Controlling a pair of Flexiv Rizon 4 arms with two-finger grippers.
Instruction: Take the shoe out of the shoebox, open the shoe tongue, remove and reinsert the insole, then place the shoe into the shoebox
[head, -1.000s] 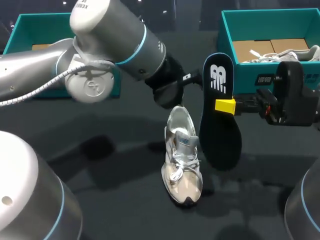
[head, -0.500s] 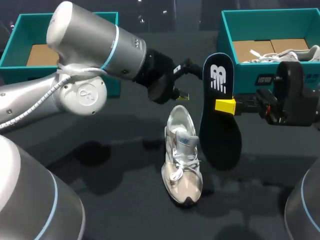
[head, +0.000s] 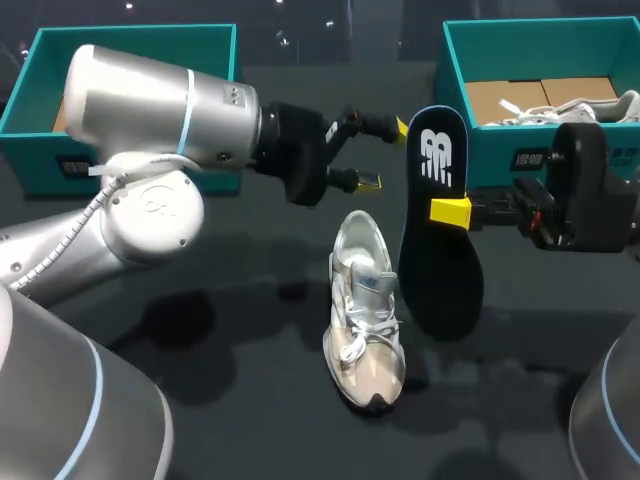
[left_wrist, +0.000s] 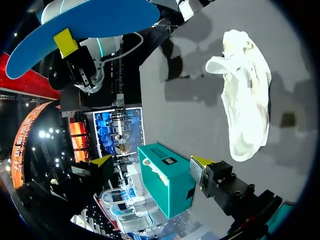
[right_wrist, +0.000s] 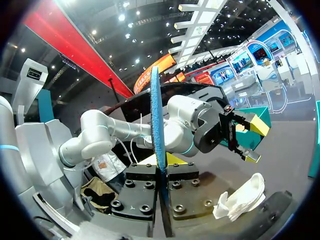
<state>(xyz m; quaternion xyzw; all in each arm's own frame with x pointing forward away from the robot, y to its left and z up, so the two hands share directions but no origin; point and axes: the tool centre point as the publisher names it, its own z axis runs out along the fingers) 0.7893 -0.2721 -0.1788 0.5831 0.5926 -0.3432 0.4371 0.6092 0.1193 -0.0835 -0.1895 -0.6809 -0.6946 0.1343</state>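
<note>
Two teal shoeboxes stood at the far edge of the tabletop (head: 230, 330) — one (head: 140, 35) at the far left corner, largely hidden behind the left arm, the other (head: 490, 150) at the far right corner, lined with brown cardboard and holding a second white shoe (head: 600, 110).

The task's shoe (head: 365, 315) lay out of any box near the middle of the tabletop, silver-white and laced, toe toward the near edge and heel opening toward the far edge. Just beside it, on its right, the dark insole (head: 438, 220) was held off the surface, long axis roughly upright. The right gripper (head: 450, 212) came in from the right edge and had its fingers clamped on the insole at mid-length; the right wrist view showed the insole edge-on between them.

The left gripper (head: 384, 155) hung above the tabletop just beyond the shoe's heel, jaws wide apart and holding nothing — its upper fingertip sat close to the insole's top end, though I could not tell whether they touched.

The surface was dark and matte, with soft shadows under both arms and the shoe.
</note>
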